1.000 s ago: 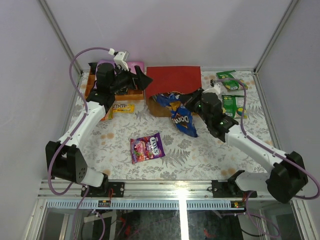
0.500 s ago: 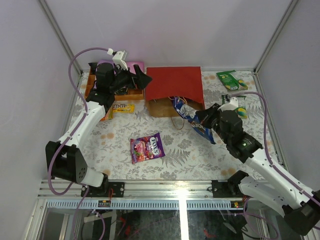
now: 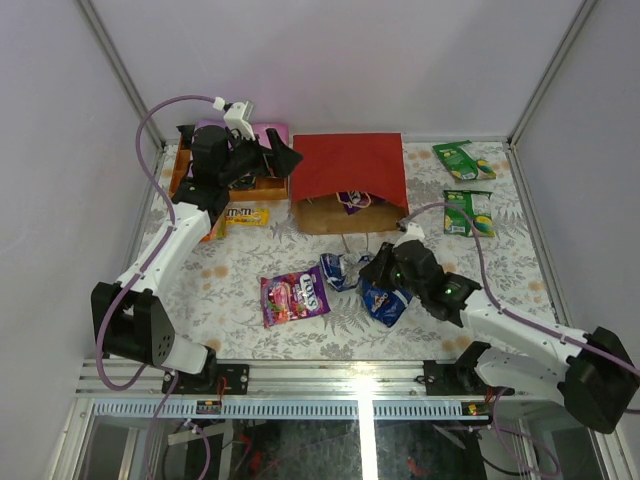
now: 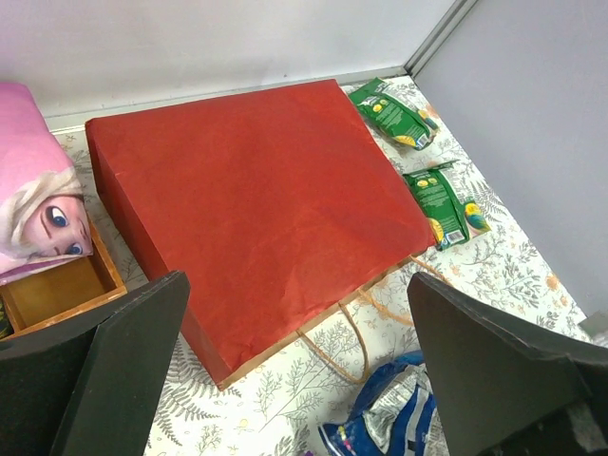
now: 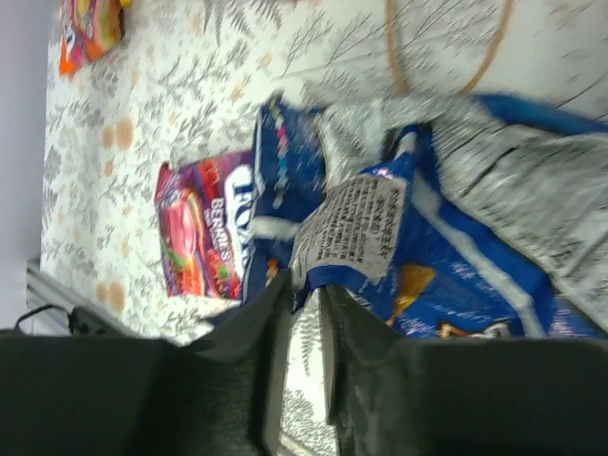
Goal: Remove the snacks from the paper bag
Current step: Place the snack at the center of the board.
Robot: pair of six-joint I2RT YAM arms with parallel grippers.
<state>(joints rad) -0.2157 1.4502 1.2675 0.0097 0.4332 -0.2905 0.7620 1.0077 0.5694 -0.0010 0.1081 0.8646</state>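
**Print legible on the snack packets**

The flat magenta glossy packet, near centre, reads "BERRIES" beside large, partly hidden white letters. The small yellow packet, far left, shows "m&m". The fine print on the crumpled blue chip bag is too blurred to read.

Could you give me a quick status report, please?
Left pincer open over paper bag. Right pincer nearly shut at chip bag edge, grip unclear. Chip bag out; one packet in paper bag's mouth. Nothing blocking.
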